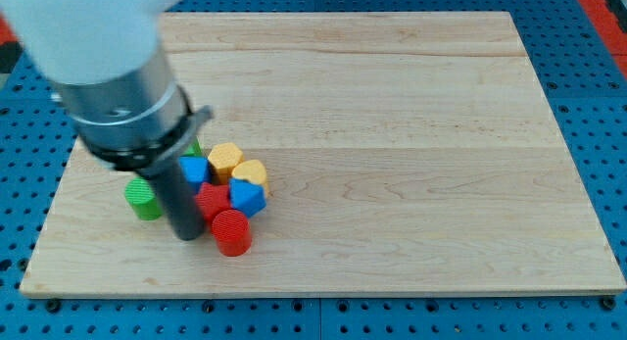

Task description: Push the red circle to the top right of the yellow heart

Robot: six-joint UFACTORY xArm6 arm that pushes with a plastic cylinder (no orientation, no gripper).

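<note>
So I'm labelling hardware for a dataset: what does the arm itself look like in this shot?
A large white, blurred housing fills the view's top left. Below it sits a grey metallic cylinder, then a black collar with a small tab sticking out to the view's right. From that hangs a straight dark rod; my tip ends beside the red circle. No cables or markings show.

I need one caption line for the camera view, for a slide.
My tip rests left of the red circle, below the yellow heart in a block cluster on the wooden board.

Pale striped-grain wooden board [392, 134] on blue pegboard [598, 85]; ridged red circle [232, 232], yellow heart [251, 172], blue blocks, green cylinder [143, 198].
</note>
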